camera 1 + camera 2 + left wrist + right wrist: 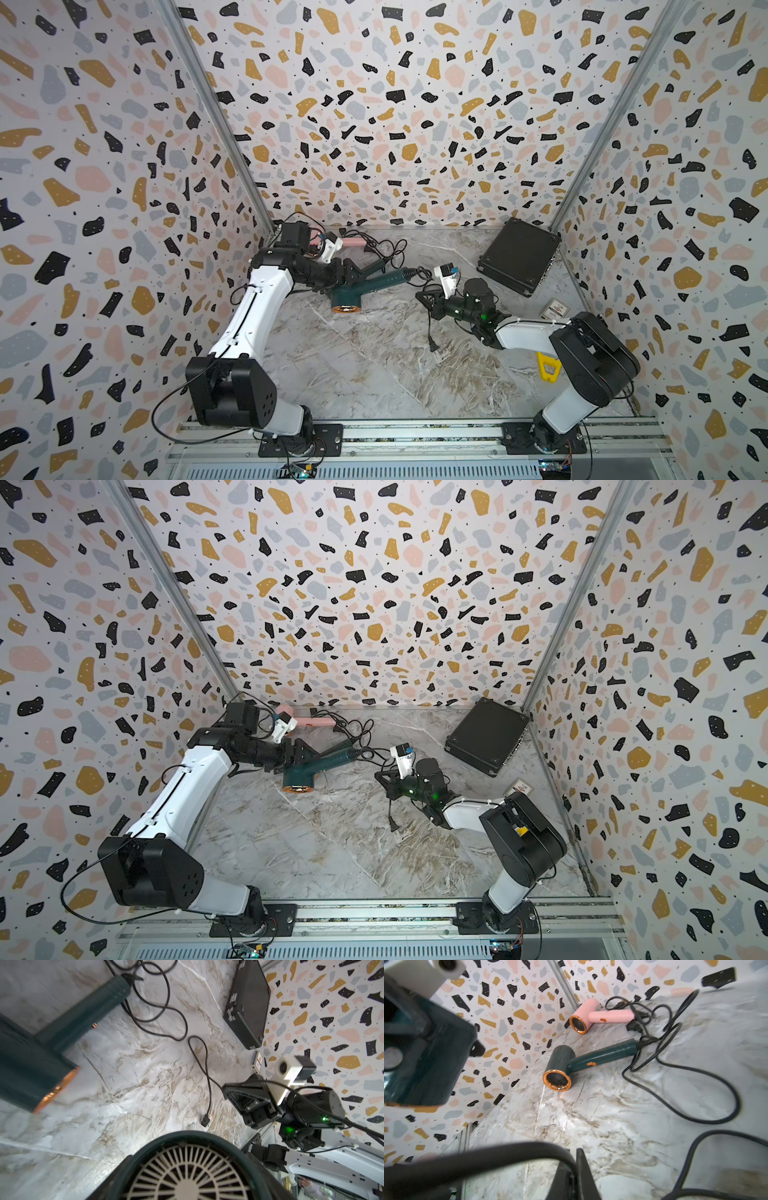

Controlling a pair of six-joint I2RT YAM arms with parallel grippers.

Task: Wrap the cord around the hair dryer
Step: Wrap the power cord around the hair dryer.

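While the left gripper [351, 275] clamps the head of the green hair dryer [347, 298] and holds it off the marble tabletop [374, 374], the right gripper [422, 297] is pinched tight on the dryer's black cord [428, 322]. In both top views the dryer sits a little left of centre, its copper-rimmed nozzle pointing toward the arm bases and its handle slanting away toward the right gripper. From the handle's end the cord curls a short way into the right gripper's jaws. Below them it drops to its plug [433, 345], down at the marble, though I cannot tell whether it touches.

The left wrist view shows the dryer's pale rear grille [187, 1172] close to the camera. Beyond it is the right gripper [227, 1093], with the cord [208, 1084] looping out to the plug [205, 1121].

In the right wrist view a second green dryer [560, 1064] lies on the marble. A pink hair dryer [602, 1016] lies just behind it by the wall, and loose cords are tangled at both handles. A black case [519, 255] lies flat in the far right corner.
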